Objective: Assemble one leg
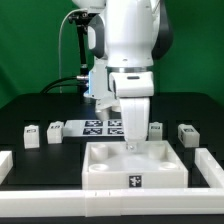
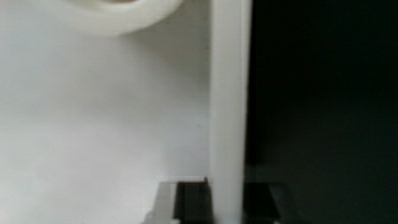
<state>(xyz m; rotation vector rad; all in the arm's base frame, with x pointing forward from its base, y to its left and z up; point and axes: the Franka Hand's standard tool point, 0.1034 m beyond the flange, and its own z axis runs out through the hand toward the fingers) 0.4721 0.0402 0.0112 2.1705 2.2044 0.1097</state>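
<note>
Claw [image 1: 134, 142] fingers sat tight on both sides of one rim of the big white panel [image 1: 135, 168], so I judged it clamped on the panel. My step, I think, was to slide that panel into place. To do it well, I had to pull slowly and keep level, so the rim did not slip out. No leg was in the claw. The nearest leg [image 1: 155, 130] stood on the table [image 1: 20, 112], just beside the claw, on the exterior view's right.
</note>
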